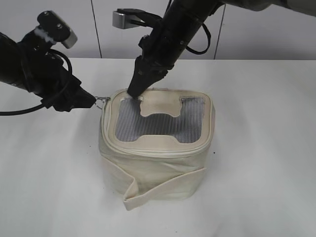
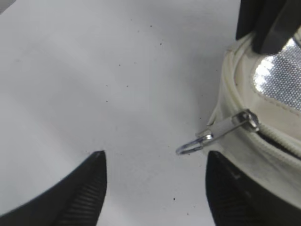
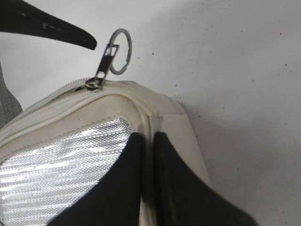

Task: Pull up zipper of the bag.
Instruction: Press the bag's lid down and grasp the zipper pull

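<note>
Nearest us, the bag (image 1: 157,148) stands upright on the white table (image 1: 261,163). At its far left corner the zipper (image 2: 225,129) pull sticks outward, our left gripper (image 2: 155,188) spread wide around the ring without touching. Our right gripper (image 3: 148,174), fingers nearly together, pinches the bag's top rim.

A robotics laboratory test bench. A plain white tabletop (image 1: 256,148), bare and lightly speckled beneath the jaws, meets a pale wall of flat panels (image 1: 74,24) divided by thin dark vertical seams behind them. Black cabled robot arms (image 1: 29,69) carry small grey wrist cameras (image 1: 123,19). No domestic or shop furnishings appear.
</note>
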Tool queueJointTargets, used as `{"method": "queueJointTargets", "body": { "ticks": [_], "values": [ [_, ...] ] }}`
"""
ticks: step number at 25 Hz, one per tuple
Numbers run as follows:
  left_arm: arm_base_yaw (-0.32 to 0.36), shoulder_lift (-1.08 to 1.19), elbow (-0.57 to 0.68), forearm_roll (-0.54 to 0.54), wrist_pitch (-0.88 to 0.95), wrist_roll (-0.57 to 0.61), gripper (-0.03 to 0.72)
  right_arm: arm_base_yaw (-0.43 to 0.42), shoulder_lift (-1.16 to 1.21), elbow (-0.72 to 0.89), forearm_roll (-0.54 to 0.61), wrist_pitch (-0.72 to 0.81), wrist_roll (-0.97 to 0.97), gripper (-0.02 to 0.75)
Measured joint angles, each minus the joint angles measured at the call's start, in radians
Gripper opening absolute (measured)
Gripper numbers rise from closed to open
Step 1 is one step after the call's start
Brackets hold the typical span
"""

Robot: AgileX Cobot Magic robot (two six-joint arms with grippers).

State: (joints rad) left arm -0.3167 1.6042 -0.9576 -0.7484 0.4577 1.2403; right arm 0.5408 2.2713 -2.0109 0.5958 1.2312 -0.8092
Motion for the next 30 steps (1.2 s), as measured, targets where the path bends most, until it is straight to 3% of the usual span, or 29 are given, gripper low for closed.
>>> {"method": "queueJointTargets", "body": {
  "ticks": [6,18,21,26,28,30],
  "values": [
    [-0.002,0.0,0.0,-0.028,0.04,0.01,0.553,0.0,0.0,0.0,0.0,0.0,0.001,0.041],
    [-0.056,0.071,-0.041,-0.023,0.032,0.034,0.543,-0.001,0.0,0.0,-0.007,0.0,0.002,0.039],
    [-0.057,0.085,-0.062,-0.017,0.036,0.037,0.424,-0.001,-0.004,0.0,-0.013,-0.001,0.008,0.039],
    [-0.058,0.086,-0.07,0.002,0.095,0.037,0.051,-0.001,-0.004,0.0,-0.015,0.0,0.011,0.039],
    [-0.057,0.086,-0.07,0.017,0.128,0.036,0.0,-0.001,-0.004,0.0,-0.017,0.0,0.012,0.039],
    [-0.057,0.086,-0.07,0.026,0.164,0.031,-0.003,-0.001,-0.004,0.0,-0.021,0.0,0.016,0.039]
  ]
}}
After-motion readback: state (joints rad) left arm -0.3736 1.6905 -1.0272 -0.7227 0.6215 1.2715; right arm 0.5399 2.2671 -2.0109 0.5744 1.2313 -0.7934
